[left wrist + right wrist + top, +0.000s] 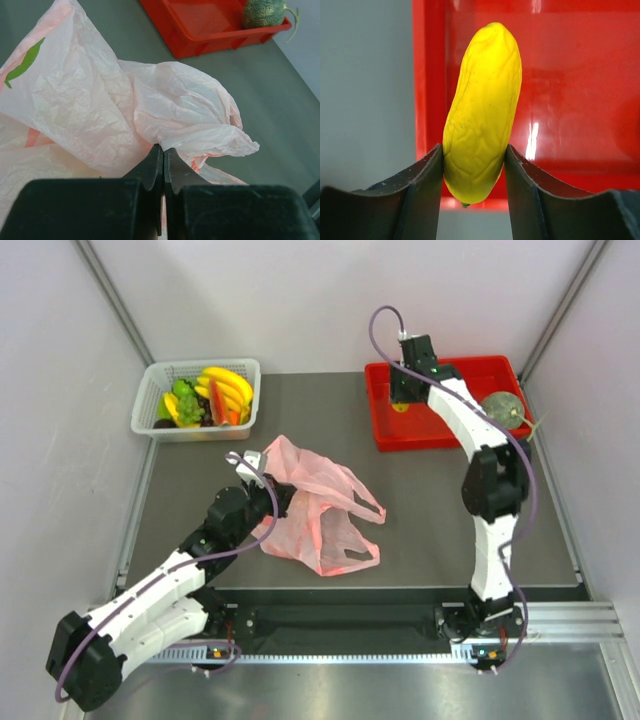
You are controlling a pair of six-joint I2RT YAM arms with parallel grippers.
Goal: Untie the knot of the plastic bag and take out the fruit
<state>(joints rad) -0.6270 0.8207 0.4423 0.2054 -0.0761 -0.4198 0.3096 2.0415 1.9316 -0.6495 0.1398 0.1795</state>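
The pink plastic bag (325,515) lies crumpled and loose on the dark mat. No knot shows in any view. My left gripper (283,498) is shut on a fold of the bag's film (190,130), and its jaws (163,148) meet with pink plastic pinched between them. My right gripper (403,400) hangs over the left end of the red tray (450,432), shut on a small yellow fruit (482,100). The fruit stands upright between the fingers (425,180). A dull-green melon (502,408) rests at the tray's right end and also shows in the left wrist view (264,12).
A white mesh basket (150,425) at the back left holds bananas, green grapes and red-orange slices. The red tray (200,30) sits at the back right. Grey walls close in both sides, and a metal rail runs along the near edge.
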